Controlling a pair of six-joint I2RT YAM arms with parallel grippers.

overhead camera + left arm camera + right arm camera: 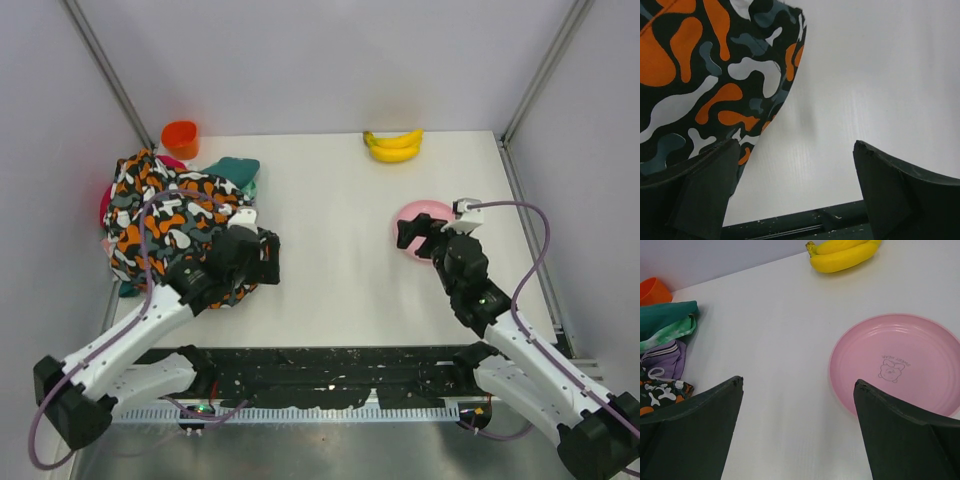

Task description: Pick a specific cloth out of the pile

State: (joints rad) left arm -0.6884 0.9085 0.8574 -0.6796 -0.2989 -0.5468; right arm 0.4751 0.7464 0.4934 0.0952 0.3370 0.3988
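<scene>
gaping wide, left fingers (700,200) maybe graze the pile (690,75).

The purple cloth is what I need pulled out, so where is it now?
Right wrist view, far left: only a bit of the purple cloth shows, lying between the green cloth and the orange-patterned cloth.

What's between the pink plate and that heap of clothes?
Only bare white table, seen in the top view; the left fingers hover at the pile's edge.
</scene>
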